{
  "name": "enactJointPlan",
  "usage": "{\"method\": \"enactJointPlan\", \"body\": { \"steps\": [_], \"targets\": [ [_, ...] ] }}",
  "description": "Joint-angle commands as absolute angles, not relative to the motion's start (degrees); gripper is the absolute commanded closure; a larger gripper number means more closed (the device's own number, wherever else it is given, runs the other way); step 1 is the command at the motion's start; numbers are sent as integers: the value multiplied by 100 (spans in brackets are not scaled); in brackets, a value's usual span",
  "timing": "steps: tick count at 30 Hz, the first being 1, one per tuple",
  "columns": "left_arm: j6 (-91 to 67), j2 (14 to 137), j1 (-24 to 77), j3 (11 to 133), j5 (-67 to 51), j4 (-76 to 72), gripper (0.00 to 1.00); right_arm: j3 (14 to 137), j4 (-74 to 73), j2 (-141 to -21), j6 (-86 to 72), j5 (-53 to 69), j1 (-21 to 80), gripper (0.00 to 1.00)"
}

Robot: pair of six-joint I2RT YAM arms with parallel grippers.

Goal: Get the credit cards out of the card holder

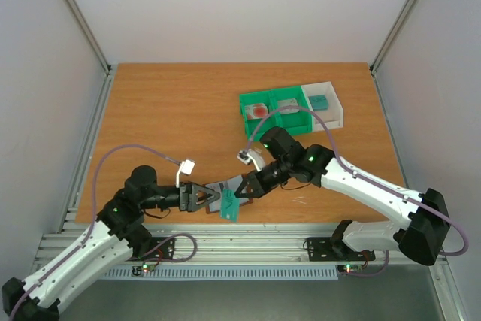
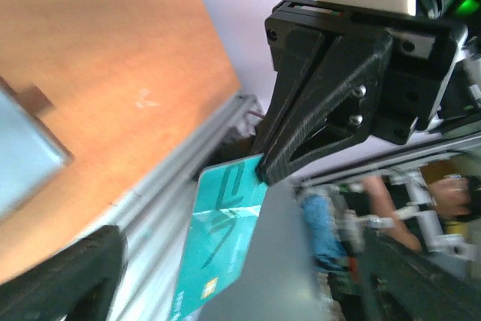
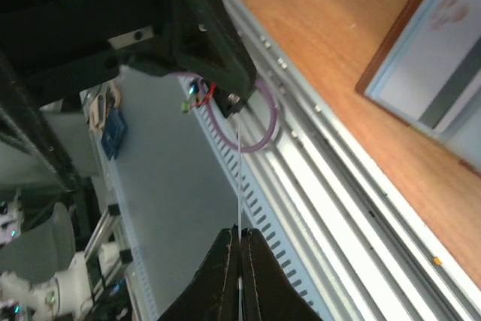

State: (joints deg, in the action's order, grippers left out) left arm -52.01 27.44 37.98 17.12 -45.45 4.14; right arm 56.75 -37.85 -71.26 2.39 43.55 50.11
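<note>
Top external view: 1 orange-brown wooden table point(image 1: 165, 110), with 2 arms meeting over its near edge. Item 1 — thin rectangular teal card point(image 1: 229, 207), clear of the flat brown bifold card holder with grey-blue inner faces point(image 3: 443, 73) and held in the air just beside it, over the table's near edge. Right gripper point(image 3: 240, 264): fingers pinched tight on 1 edge of the teal card, which shows edge-on as a thin line in the right wrist view. Left gripper point(image 1: 213, 199): released, jaws standing wide apart with the card between them; whether either finger touches it cannot be told. Card holder: lying open and flat on the table, between and below the 2 grippers, held by neither. Items 2 and 3 — pale card with a red blot point(image 1: 258, 110) and grey card point(image 1: 288, 105), 1 in each compartment of the green 2-compartment plastic tray point(image 1: 270, 127) at the far right. Item 4: second teal card point(image 1: 321, 101), in the white plastic tray point(image 1: 337, 114) touching the green one. Progress, as judged: 3 cards deposited and 1 extracted and awaiting placement, so the task looks well along. Outstanding: a faint reddish mark and a grey band show on the holder's inner face; whether these are cards left inside cannot be told.
</note>
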Motion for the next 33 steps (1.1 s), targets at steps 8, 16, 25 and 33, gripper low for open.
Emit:
{"method": "enactJointPlan", "body": {
  "steps": [8,16,25,33],
  "targets": [
    [-4026,2471,3823,2738,-2133,3317,1,6069,-3484,-6955,-620,2207,4243,99],
    [-4304,3005,3821,2632,-1290,3632,1,6183,-2703,-7205,-1280,609,3714,99],
    [-4612,3406,3822,2223,-1253,2916,2,6980,-2778,-7847,-616,-458,3165,99],
    [-4992,3715,3816,1706,-1174,2277,1,7137,-2568,-8156,-110,-227,2177,99]
  ]
}}
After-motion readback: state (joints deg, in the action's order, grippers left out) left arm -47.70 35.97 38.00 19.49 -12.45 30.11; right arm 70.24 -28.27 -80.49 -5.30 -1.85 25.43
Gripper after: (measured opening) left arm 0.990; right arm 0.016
